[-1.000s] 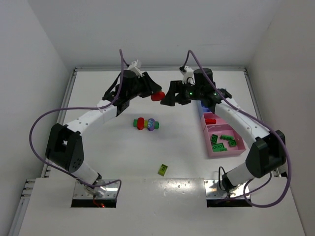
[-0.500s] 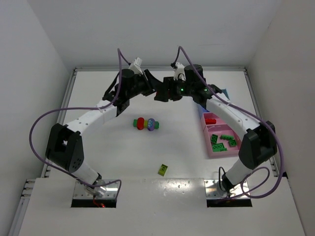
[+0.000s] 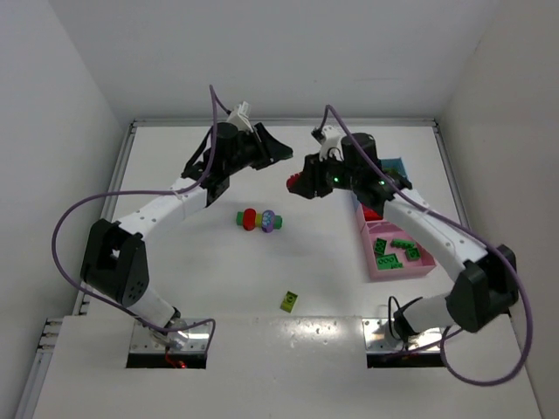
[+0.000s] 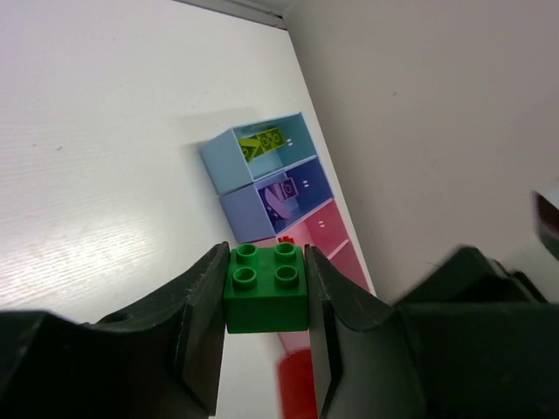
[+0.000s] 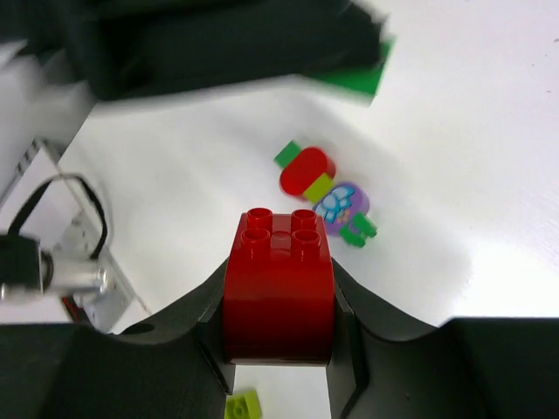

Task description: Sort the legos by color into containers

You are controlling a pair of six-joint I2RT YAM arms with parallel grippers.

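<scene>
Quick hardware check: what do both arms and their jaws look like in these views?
Both arms: white links, e.g. left arm and right arm, with bulky black joint housings. Purple cables loop alongside each. Wrists and jaws matte black, jaws wedge-shaped. Green LED lit on right wrist.

At the far end of the desk (image 3: 201, 262), left claw (image 3: 279, 150) and right claw (image 3: 295, 185) near each other, not touching. In the right claw, seemingly pinched, a red brick (image 3: 298, 182). Mid-desk, a small brick stack (image 3: 260, 219). Near the front, a yellow-green brick (image 3: 289, 302). At right, a pink tray (image 3: 402, 271) with green bricks (image 3: 393, 250).
</scene>
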